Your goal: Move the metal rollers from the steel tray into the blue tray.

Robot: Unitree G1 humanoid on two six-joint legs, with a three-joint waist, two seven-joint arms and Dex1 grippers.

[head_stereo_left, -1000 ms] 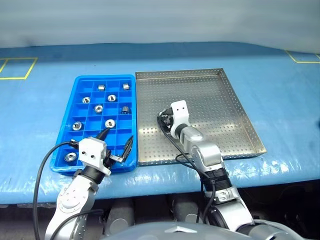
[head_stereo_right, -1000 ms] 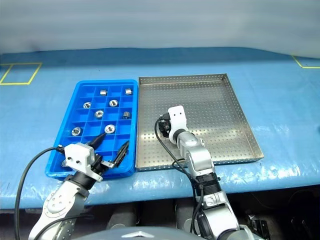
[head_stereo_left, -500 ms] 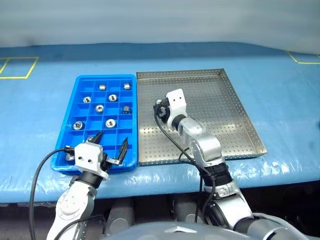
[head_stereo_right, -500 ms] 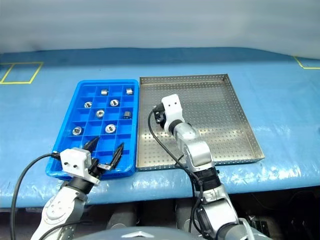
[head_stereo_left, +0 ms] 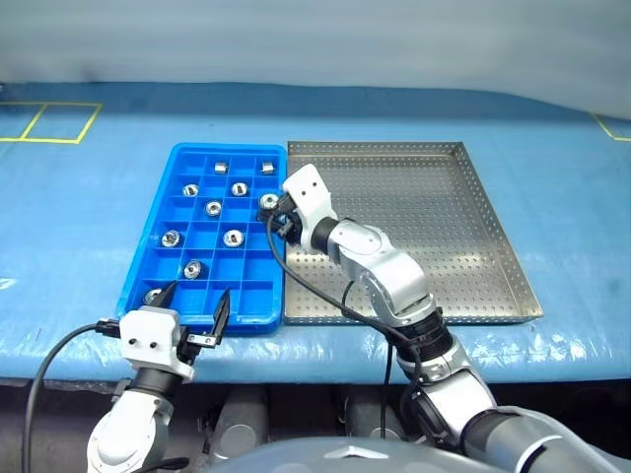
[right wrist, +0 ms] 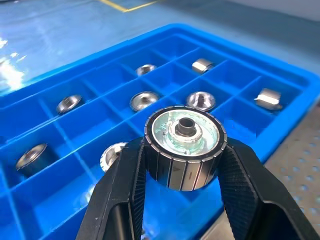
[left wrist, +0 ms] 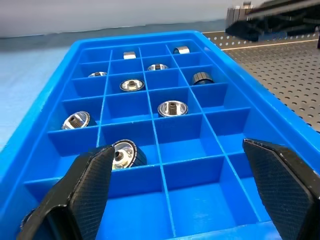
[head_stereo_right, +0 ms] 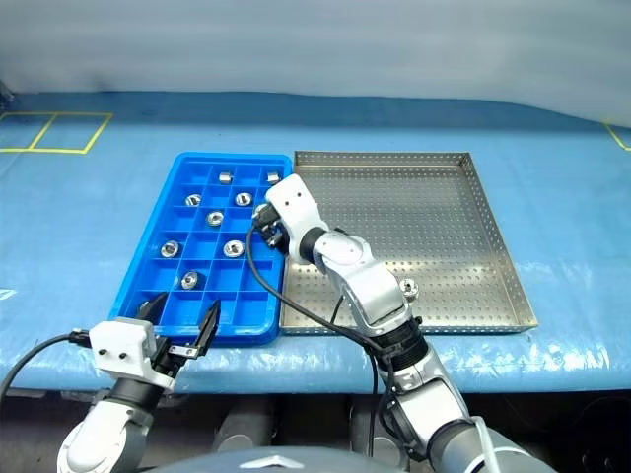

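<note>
- The right gripper leaves the middle of the steel tray and now hangs over the right edge of the blue tray, its fingers clamped on a metal roller.
- That roller is up off the perforated floor and carried above the blue compartments.
- The left gripper, jaws wide, draws back from over the near compartments to the blue tray's near edge.
- The head camera swings, shifting the whole scene.
</note>
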